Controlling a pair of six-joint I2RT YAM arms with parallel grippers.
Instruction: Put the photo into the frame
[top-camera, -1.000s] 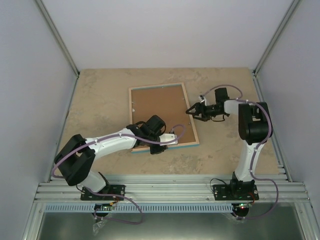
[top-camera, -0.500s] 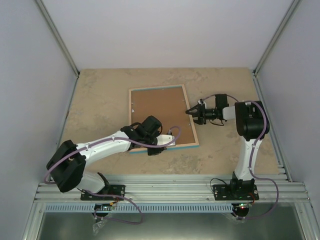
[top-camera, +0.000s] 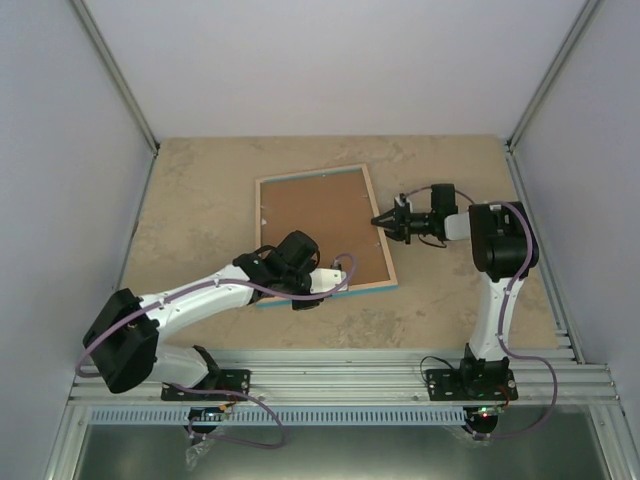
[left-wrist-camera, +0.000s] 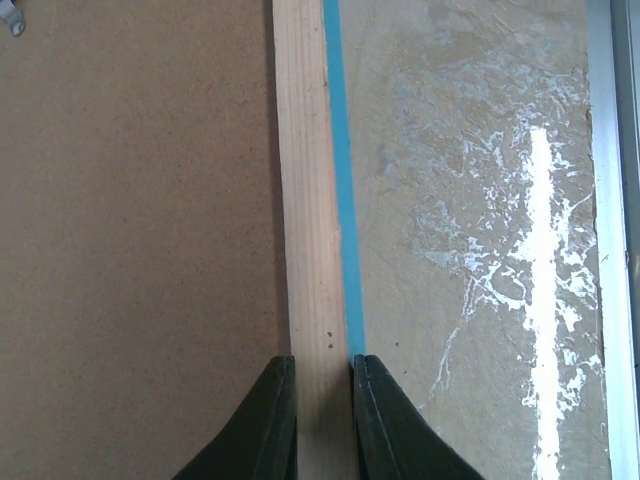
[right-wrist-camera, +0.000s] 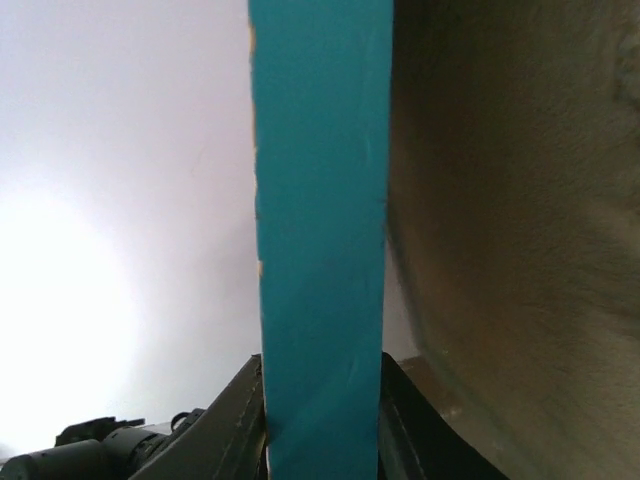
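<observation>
Frame (top-camera: 310, 174) is held face-down above the table (top-camera: 200, 215), left claw (left-wrist-camera: 322, 365) pinching its near rim, right claw (top-camera: 378, 222) pinching the right rim — looks stiff, light, but glazed, so rim holds seem wise.

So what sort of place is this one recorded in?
Probably a lab robot cell: plain white enclosure walls, the left arm and right arm bolted to aluminium rails, and a beige tabletop under the frame.
</observation>
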